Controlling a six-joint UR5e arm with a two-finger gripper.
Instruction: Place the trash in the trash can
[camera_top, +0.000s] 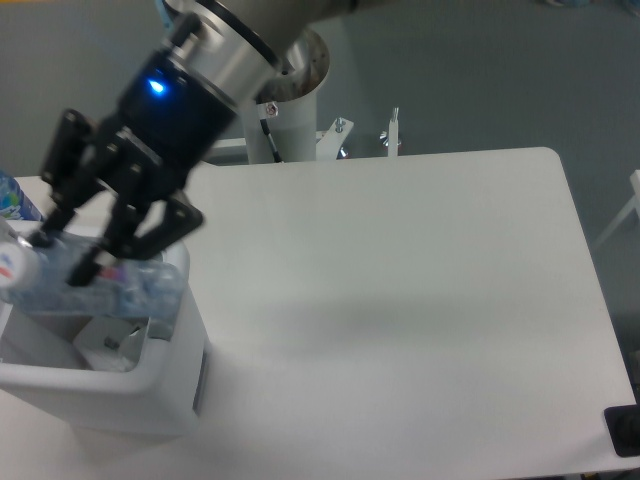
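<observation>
My gripper (62, 255) hangs over the white trash can (130, 395) at the table's left edge, shut on a clear plastic bottle (95, 287). The bottle lies nearly level above the can's opening, its white cap with red marks pointing left. A bit of red-and-purple label shows under the black fingers (105, 255). Down inside the can, white paper trash (112, 350) shows below the bottle.
A blue-labelled bottle (12, 198) stands at the far left, behind the can. The arm's white base post (285, 110) rises behind the table's back edge. A dark object (625, 432) sits at the table's lower right corner.
</observation>
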